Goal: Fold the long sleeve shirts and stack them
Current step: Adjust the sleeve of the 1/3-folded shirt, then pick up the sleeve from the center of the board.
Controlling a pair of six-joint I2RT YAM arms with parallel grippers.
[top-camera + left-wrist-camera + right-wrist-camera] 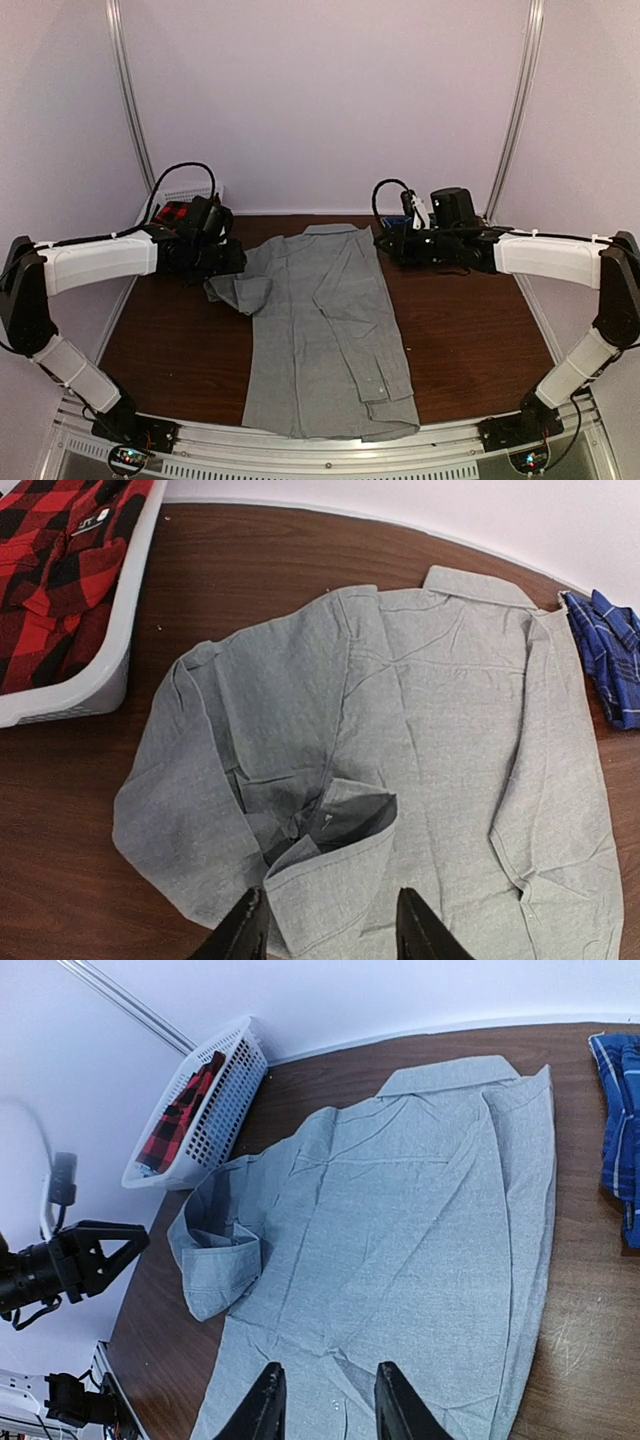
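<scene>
Two claws parted, empty: left claw [330,892], right claw [328,1367] | grey shirt [325,310] cuff [222,1260] bunched | flatten sleeve before folding.

A white perforated plastic basket [105,675] is seen up and to the left of the left pincer [332,932], well apart from it. A red-and-black checked cloth garment [50,580] is held inside it. A dark brown wooden tabletop [250,570] is spread beneath this pincer. From the right pincer [325,1400], the same basket is viewed far to the upper left, set against a plain white wall [400,990].
</scene>
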